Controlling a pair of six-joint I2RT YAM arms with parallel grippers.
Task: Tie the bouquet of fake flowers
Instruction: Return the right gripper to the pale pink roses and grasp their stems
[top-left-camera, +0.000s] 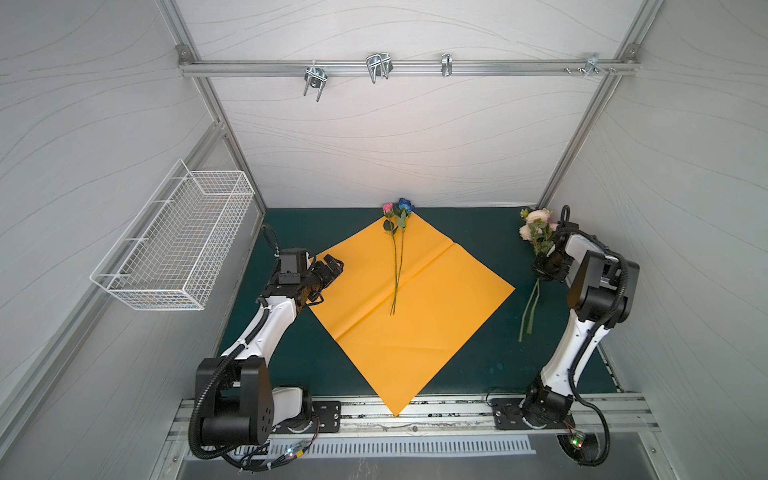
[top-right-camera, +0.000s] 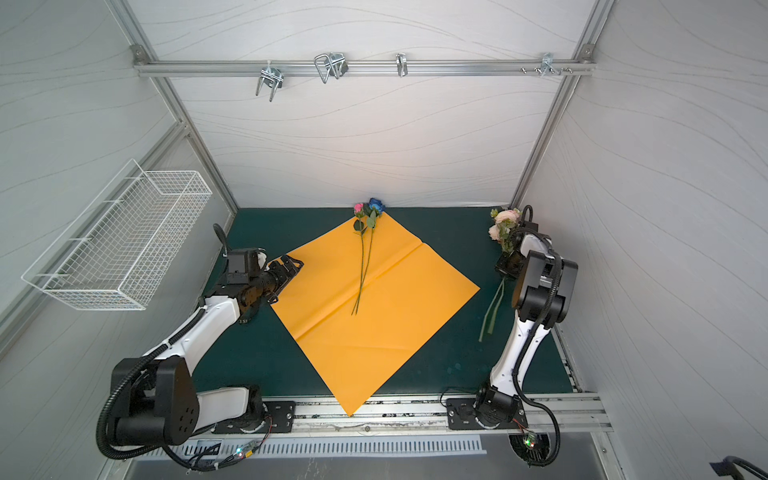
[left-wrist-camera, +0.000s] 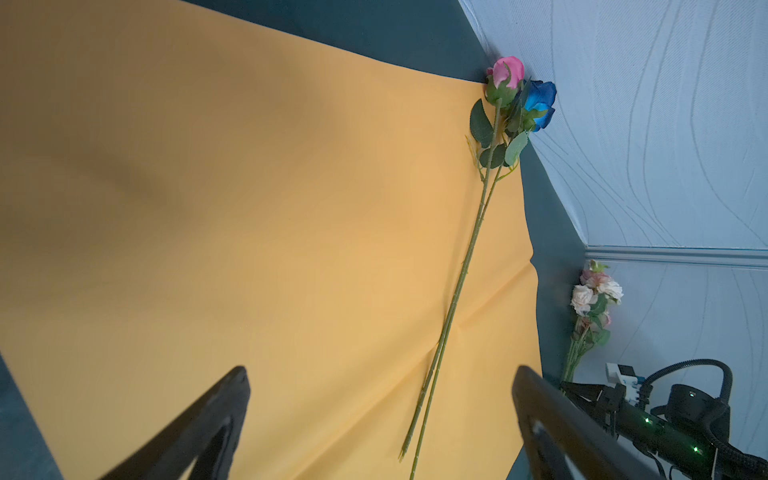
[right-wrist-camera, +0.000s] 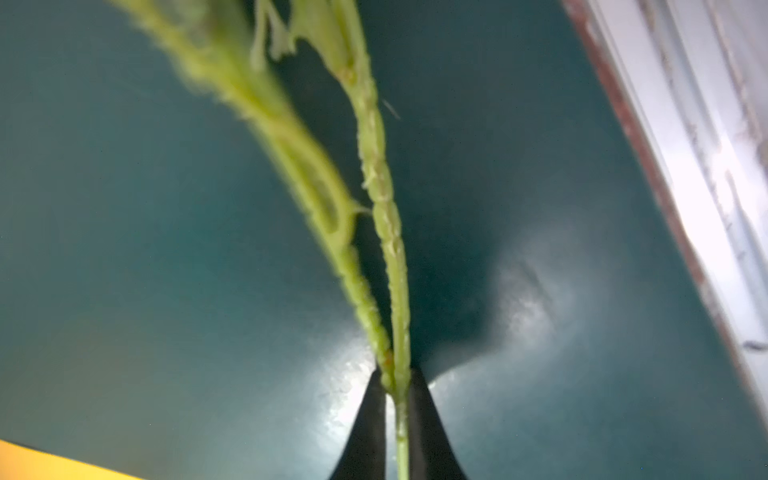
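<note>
My right end effector (right-wrist-camera: 397, 380) is clenched on the thin green stems (right-wrist-camera: 384, 216) of the peach fake-flower bunch (top-left-camera: 536, 226) at the dark green table's (top-left-camera: 478, 232) right side. That is well apart from the pink and blue fake roses (top-left-camera: 401, 217) on the square orange paper sheet (top-left-camera: 436, 299). My left end effector (top-left-camera: 333, 266) hangs released at its left corner. I'd carry the bunch over slowly, laying stems alongside stems.

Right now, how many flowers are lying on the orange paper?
2. The pink rose lies with its head at the orange paper's far corner; the blue rose lies right beside it, stems side by side. Nothing looks hidden there.
</note>
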